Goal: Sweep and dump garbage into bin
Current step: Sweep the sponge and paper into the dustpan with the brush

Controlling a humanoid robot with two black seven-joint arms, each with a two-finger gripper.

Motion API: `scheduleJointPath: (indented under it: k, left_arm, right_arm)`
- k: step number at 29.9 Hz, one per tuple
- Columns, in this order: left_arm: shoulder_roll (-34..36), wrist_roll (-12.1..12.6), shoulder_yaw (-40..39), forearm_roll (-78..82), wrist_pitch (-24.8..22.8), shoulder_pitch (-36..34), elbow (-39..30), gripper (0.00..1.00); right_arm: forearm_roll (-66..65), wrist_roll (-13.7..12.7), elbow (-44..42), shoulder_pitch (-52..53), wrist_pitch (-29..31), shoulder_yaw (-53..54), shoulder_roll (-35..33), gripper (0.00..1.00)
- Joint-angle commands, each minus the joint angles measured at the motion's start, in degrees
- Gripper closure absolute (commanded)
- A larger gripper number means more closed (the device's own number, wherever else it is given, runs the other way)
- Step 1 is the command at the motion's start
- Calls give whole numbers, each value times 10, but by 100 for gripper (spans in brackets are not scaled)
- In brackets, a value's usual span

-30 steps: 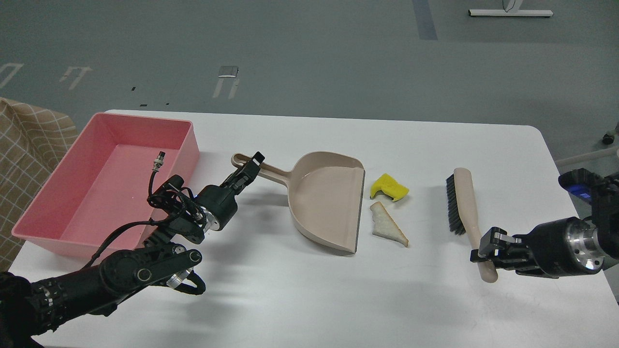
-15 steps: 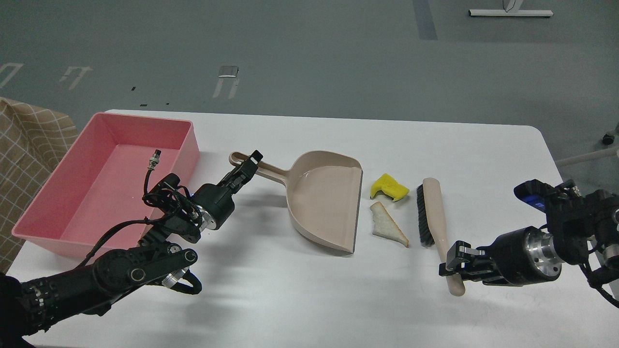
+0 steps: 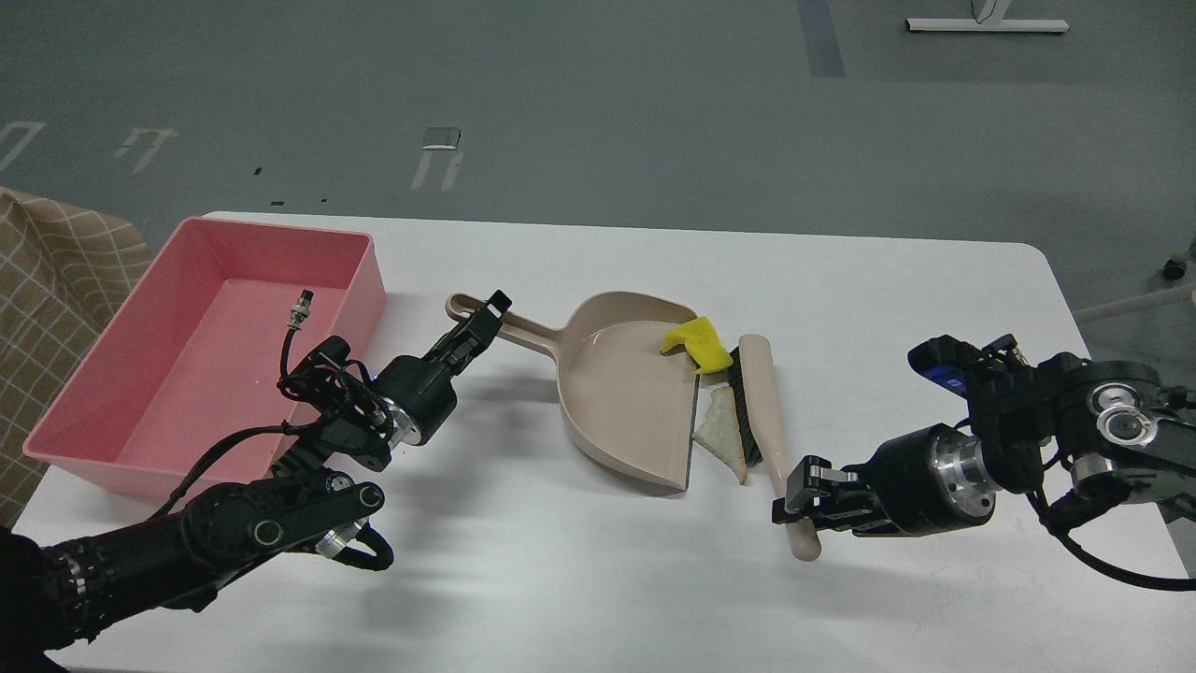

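Observation:
My left gripper (image 3: 486,318) is shut on the handle of the beige dustpan (image 3: 617,397), which lies flat on the white table. My right gripper (image 3: 796,500) is shut on the beige handle of the brush (image 3: 761,411); its black bristles press against the bread slice and the yellow chunk, just right of the pan's open right edge. The yellow spongy chunk (image 3: 696,341) sits on the pan's lip at the far corner. The whitish bread slice (image 3: 721,435) lies squeezed between the bristles and the pan's edge, still on the table. The pink bin (image 3: 121,411) stands at the left, beside my left arm.
The white table (image 3: 888,308) runs to its rounded right edge. A checked beige cloth (image 3: 47,271) hangs at the far left beyond the bin. A loose cable with a metal plug (image 3: 304,313) rises from my left arm over the bin.
My right gripper swept the brush left across the table. The yellow chunk was pushed onto the dustpan's lip and the bread slice was pushed against the pan's edge. The left gripper and pan stayed still.

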Motion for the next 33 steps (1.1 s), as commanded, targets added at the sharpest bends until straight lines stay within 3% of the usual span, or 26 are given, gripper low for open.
scheduleJointPath:
  k: [1,17,33]
  left_arm:
    - [0,0,0,0,0,0,0,100]
    - [-3,0,-2,-2,0,-1,-1,100]
    - [-6,0,-3,-18,0,-2,-1,100]
  right_arm:
    - [0,0,-13,-2,0,10,25,100]
    - [1,0,-41,1,0,51,113,100]
    - [6,0,4,11,0,106,80,100]
